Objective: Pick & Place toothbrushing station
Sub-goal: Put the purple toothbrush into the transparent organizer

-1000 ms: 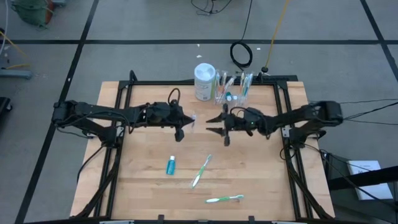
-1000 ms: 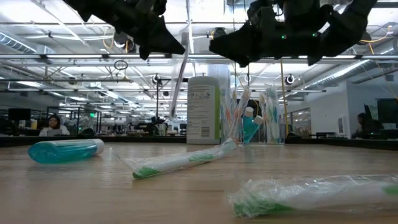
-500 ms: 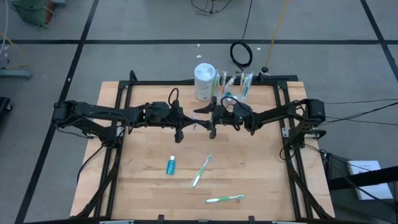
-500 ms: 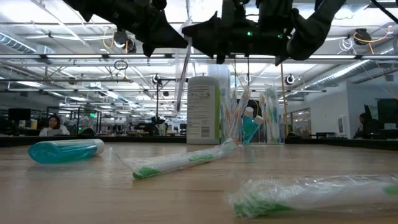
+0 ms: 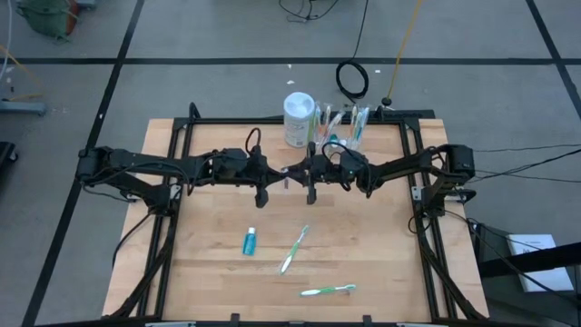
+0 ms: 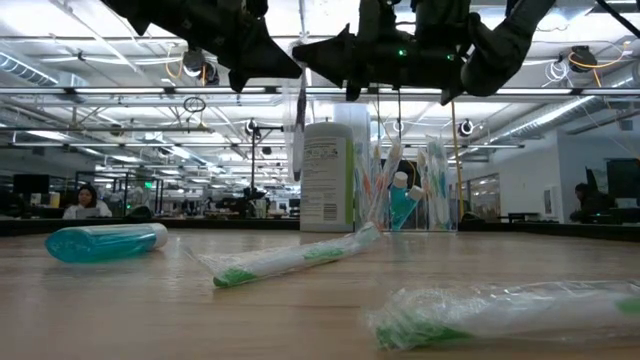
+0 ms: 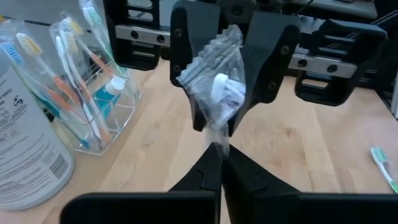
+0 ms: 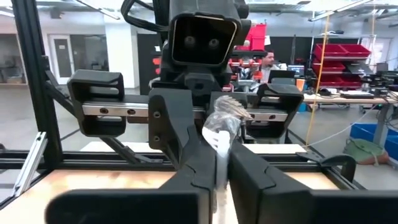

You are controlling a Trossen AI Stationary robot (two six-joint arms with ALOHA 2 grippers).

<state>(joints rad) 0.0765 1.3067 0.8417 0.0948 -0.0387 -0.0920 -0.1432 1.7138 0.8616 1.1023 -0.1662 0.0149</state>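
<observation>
Up above the middle of the counter (image 5: 218,272), my left fingers (image 7: 214,177) are pinched on one end of a clear crinkly plastic-wrapped toothbrush (image 7: 214,87), and my right fingers (image 8: 214,180) are closing on the same end. Behind them, at the counter's far edge, the clear plastic toothbrushing station (image 5: 338,127) stands beside a white cylindrical bottle (image 5: 298,119).

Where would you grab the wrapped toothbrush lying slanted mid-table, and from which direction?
Grip the slanted toothbrush at mid-handle from straight above, jaws across its narrow width. It lies flat on the table, with the blue tube apart from it, so both sides are free. The left gripper is shut on another wrapped brush in mid-air, beside the right gripper.
</observation>
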